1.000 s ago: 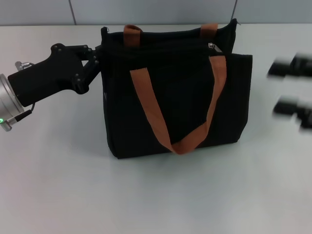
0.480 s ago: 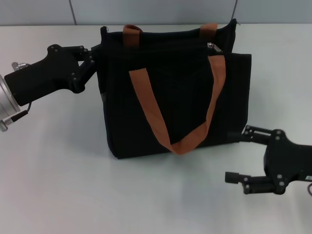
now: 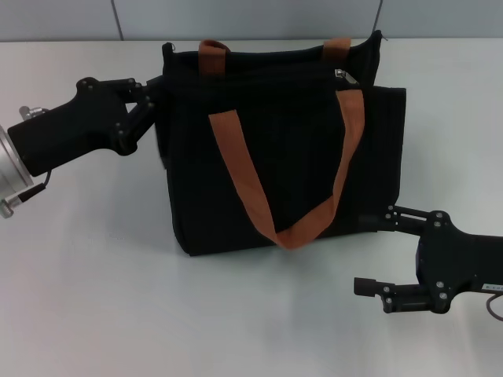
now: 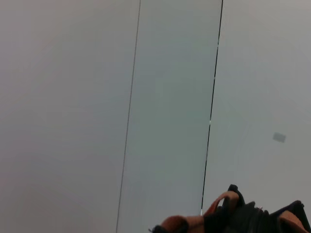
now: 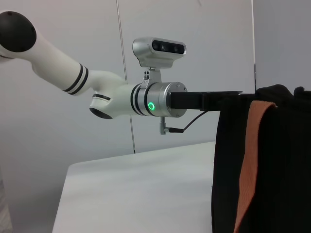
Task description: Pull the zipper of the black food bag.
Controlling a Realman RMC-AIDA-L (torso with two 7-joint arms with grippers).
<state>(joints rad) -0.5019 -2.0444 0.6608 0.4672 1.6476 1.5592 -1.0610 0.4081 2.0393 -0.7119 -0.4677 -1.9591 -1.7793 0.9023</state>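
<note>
Right gripper (image 3: 376, 251) arrived low at the bag's near right corner within the last second, fingers spread wide, holding nothing — upper one near the fabric. Left gripper (image 3: 155, 93) holding the black food bag (image 3: 259, 181) at its top left corner; finger opening not visible. Zipper (image 3: 343, 76) at the top right, untouched — letting go with the left gripper probably comes next. Bag upright on the table (image 3: 94, 298).

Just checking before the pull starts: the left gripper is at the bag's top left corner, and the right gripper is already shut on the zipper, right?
Not quite. The left gripper is at the black food bag's top left corner, but the head view shows the right gripper open near the bag's lower right corner, well away from the zipper.
</note>
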